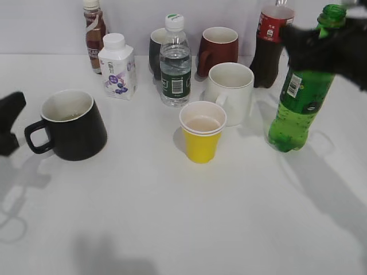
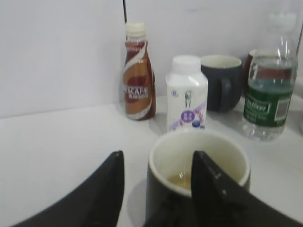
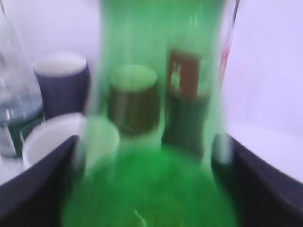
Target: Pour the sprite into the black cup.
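Observation:
The sprite (image 1: 298, 109) is a tall green bottle with no cap, at the right, leaning slightly with its base at or just above the table. My right gripper (image 1: 314, 47) is open around its upper part. In the right wrist view the blurred green sprite (image 3: 151, 194) fills the gap between the right gripper's fingers (image 3: 150, 142). The black cup (image 1: 74, 134) stands at the left with its handle pointing left. My left gripper (image 1: 10, 123) is open just left of the handle, not touching it. In the left wrist view the left gripper's open fingers (image 2: 157, 156) frame the black cup (image 2: 180, 137), which holds a little yellowish liquid.
Between the two stand a yellow paper cup (image 1: 200, 137) and a white mug (image 1: 232, 91). Behind them are a clear water bottle (image 1: 175, 66), a dark mug (image 1: 155, 51), a dark red mug (image 1: 218, 48), a cola bottle (image 1: 269, 51), a white drink carton (image 1: 117, 71) and a coffee bottle (image 1: 94, 37).

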